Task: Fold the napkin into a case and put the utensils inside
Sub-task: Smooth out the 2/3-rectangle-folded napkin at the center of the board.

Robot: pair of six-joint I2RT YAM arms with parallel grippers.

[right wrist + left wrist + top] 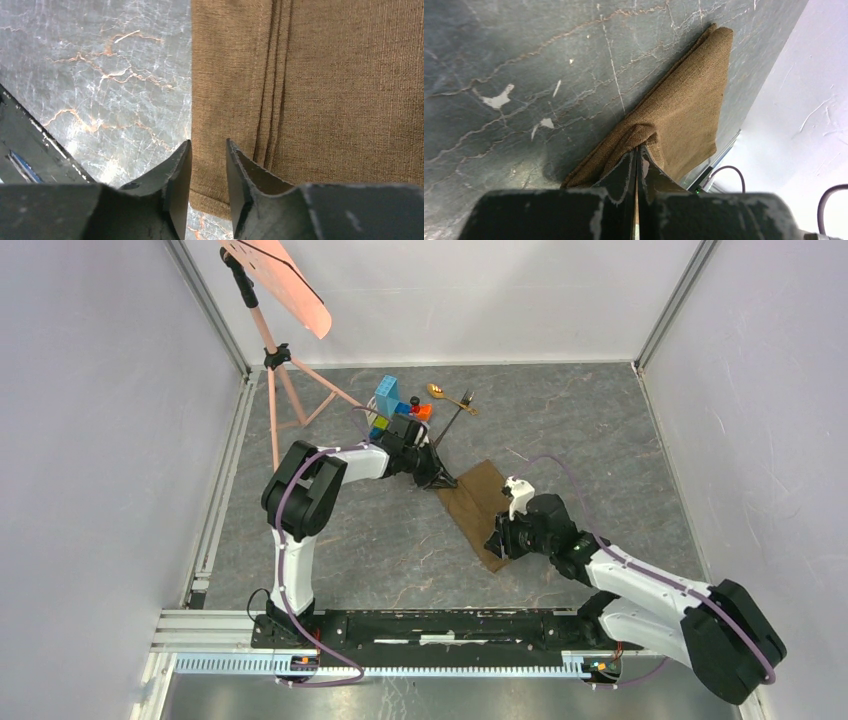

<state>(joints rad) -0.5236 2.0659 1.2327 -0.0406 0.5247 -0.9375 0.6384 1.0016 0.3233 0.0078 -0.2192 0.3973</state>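
Currently folding step: napkin (478,502) lies on counter (400,550), layered edges showing. Left gripper (638,150) pinches napkin's left corner shut, fabric bunched at its tips; arm bent low, reaching across. Right gripper (209,145) stands at narrow gap over napkin's near edge, not clamped; wrist pitched down. Best: seat right tips around edge first, then carry both ends together, crease straight. Spoon (445,393) and fork (458,415) lie beyond napkin, beside toy blocks (395,405).

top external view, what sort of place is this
Most likely a robot test cell: plain white walls box in a marbled grey tabletop, an aluminium rail runs along its near edge, and a tripod stands in the far corner.
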